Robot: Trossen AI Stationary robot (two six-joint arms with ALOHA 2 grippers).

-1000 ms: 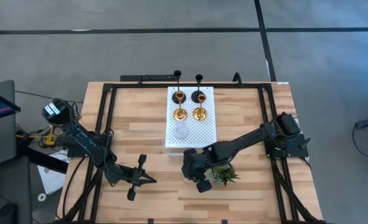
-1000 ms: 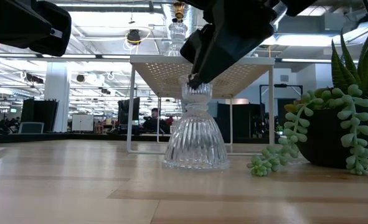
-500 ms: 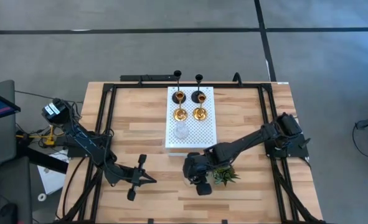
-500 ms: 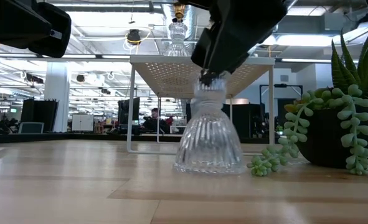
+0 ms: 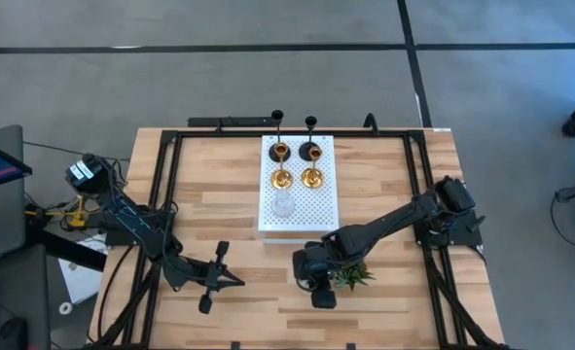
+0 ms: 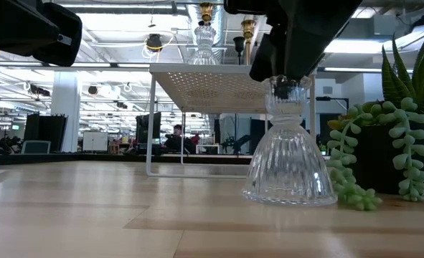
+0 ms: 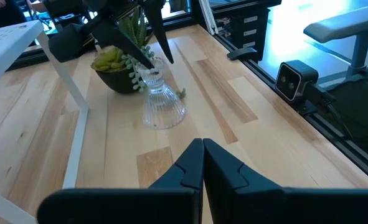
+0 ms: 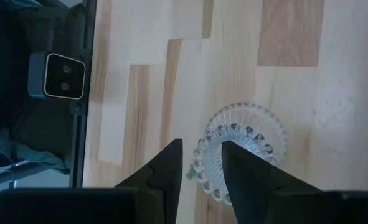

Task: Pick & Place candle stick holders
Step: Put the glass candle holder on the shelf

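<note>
A clear glass candle stick holder (image 6: 289, 161) stands upright beside the potted plant (image 6: 384, 154), with my right gripper (image 6: 286, 80) part open at its top. In the high view that gripper (image 5: 316, 280) hides it. The left wrist view shows the holder (image 7: 162, 102) and the right fingers above it. On the white perforated board (image 5: 318, 209) stand two gold holders (image 5: 280, 179), two black ones (image 5: 309, 153) and another glass one (image 5: 284, 205). My left gripper (image 5: 238, 282) waits shut at the near left. My right gripper has its two fingers apart at the glass holder's top cup (image 6: 288, 97), coming steeply from above. The holder stays upright below the fingers. Its ribbed bell base (image 6: 289, 193) is at the table top; whether it touches the wood I cannot tell.
The plant's trailing green strands (image 6: 351, 193) lie right next to the glass base. The board stands on thin white legs (image 6: 153, 122) behind it. Black frame rails (image 5: 165, 194) run along the table's left and right sides. Bare wood lies toward the near left.
My right gripper has pushed the glass holder toward the table's right and near edge, rolling its wrist as it went. The holder has stayed upright and now stands against the plant's trailing strands.
</note>
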